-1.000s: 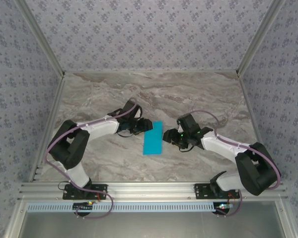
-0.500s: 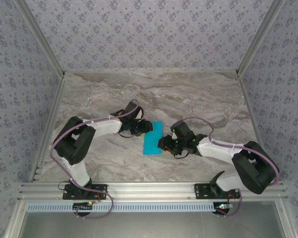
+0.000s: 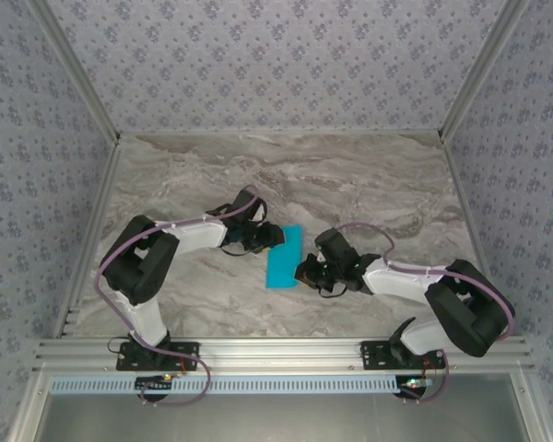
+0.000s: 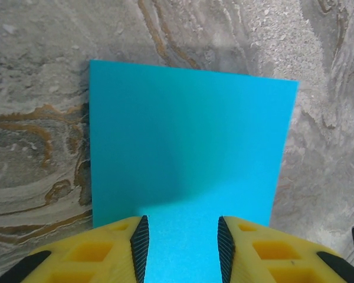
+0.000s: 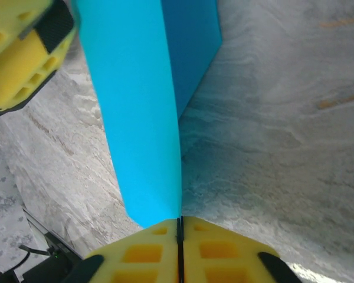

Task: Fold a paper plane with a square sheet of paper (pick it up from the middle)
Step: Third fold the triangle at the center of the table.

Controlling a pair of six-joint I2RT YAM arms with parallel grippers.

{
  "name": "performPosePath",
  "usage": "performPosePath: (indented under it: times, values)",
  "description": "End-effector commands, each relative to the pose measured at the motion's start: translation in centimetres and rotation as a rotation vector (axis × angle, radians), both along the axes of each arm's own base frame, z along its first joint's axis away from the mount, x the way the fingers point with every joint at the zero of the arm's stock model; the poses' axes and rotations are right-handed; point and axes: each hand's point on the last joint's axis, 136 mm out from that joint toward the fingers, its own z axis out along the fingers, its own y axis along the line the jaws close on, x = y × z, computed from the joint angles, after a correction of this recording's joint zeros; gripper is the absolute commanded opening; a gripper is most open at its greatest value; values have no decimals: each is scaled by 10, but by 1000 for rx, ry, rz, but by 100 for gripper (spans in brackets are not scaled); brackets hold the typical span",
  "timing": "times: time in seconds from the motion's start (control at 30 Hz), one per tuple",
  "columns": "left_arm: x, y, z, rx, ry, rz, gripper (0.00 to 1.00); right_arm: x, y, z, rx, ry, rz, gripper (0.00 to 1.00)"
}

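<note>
Within the right claw (image 5: 179, 221), paper (image 5: 135, 118) edge pinched.

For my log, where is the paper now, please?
In the top view, the paper sits centrally, between the left gripper and the right gripper, which pinches its edge.

The left gripper (image 3: 276, 237) and right gripper (image 3: 300, 273) flank the square sheet of paper (image 3: 284, 258); the table (image 3: 350, 175) beyond lies open.

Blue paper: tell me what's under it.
The marble table lies under the blue paper and shows all around its edges. The right end effector pinches one edge. Anything directly beneath the sheet itself is covered and cannot be seen.
</note>
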Motion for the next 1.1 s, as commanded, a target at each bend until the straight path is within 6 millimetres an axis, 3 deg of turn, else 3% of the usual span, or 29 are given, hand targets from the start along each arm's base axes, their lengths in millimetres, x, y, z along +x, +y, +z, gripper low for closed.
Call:
performPosePath:
  times: [0.0, 0.3, 0.73, 1.07]
  values:
    - [1, -10, 13, -61, -28, -20, 39, -3, -12, -7, -53, 39, 7, 5]
    - [-3, -24, 6, -55, -18, -77, 37, -7, -41, -1, -74, 109, 202, 4]
    - [-3, -21, -19, 14, 32, -69, 32, -2, -39, 1, -4, 121, 111, 15]
    - [-6, -18, -27, 48, 40, -76, 31, 0, -40, 6, 8, 105, 66, 8]
